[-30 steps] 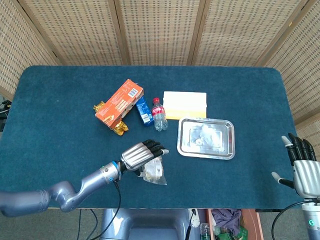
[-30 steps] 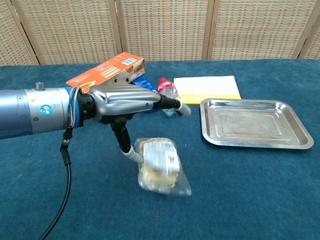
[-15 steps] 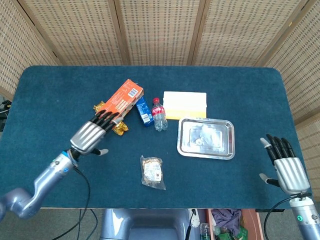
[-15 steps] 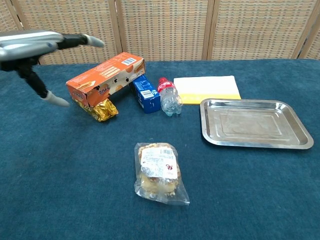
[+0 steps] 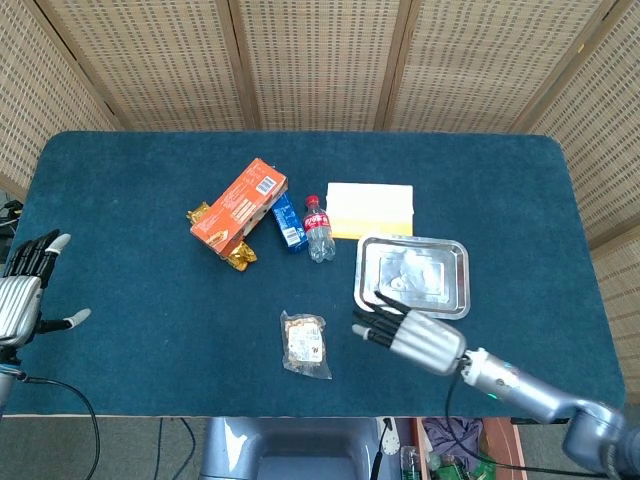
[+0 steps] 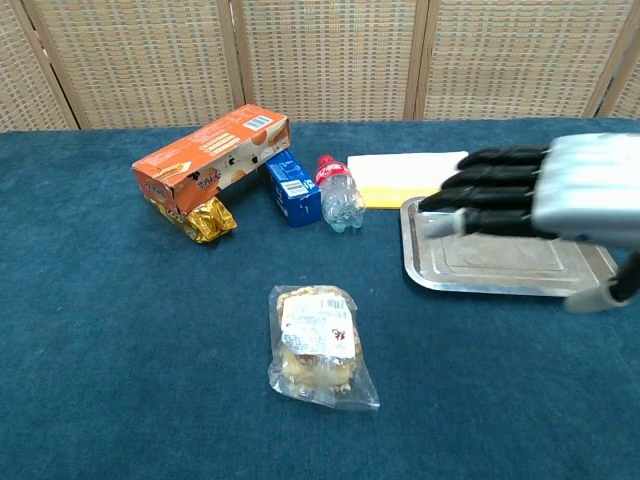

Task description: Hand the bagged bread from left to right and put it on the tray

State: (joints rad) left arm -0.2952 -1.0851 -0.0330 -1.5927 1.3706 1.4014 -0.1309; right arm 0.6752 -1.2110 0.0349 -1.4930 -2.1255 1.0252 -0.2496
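The bagged bread [image 5: 306, 343] [image 6: 316, 343] lies flat on the blue cloth near the front edge, with nothing touching it. My right hand [image 5: 415, 336] [image 6: 545, 198] hovers just to its right with straight, spread fingers pointing toward it, in front of the empty steel tray [image 5: 455, 296] [image 6: 500, 270]. My left hand [image 5: 22, 298] is far off at the table's left edge, fingers spread and holding nothing. It does not show in the chest view.
Behind the bread stand an orange box [image 5: 240, 206] [image 6: 212, 152], a gold packet [image 6: 204, 220], a blue carton [image 5: 288, 222] [image 6: 293, 187] and a small cola bottle [image 5: 318, 229] [image 6: 340, 192]. A yellow pad [image 5: 370, 210] [image 6: 413, 176] lies behind the tray.
My left hand let go of the bread and drew back to the table's left edge. My right hand came in from the right edge to beside the bread.
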